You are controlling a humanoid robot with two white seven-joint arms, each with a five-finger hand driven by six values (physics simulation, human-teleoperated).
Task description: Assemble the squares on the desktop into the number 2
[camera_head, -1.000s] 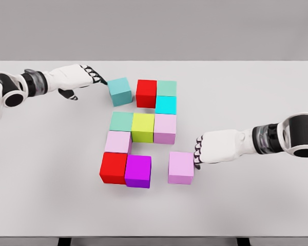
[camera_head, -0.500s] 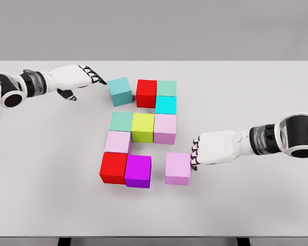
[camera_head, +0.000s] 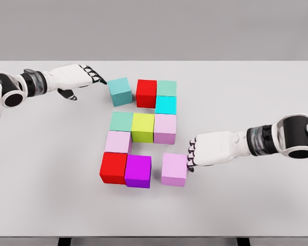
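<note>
While the white table (camera_head: 256, 92) holds a nearly complete blocky 2, its bottom row lacks one piece; my right hand (camera_head: 208, 152) presses flat, fingers together, against the loose pink cube (camera_head: 174, 169), to slide it toward the purple cube (camera_head: 138, 171); my left hand (camera_head: 77, 77), fingers extended, fingertips touching the teal cube (camera_head: 120, 91).

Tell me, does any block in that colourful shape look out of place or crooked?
Two do. The teal block at the top left sits turned at an angle, with a gap between it and the red block. The pink block at the bottom right stands apart from the purple block, with the right hand against its right side.
</note>
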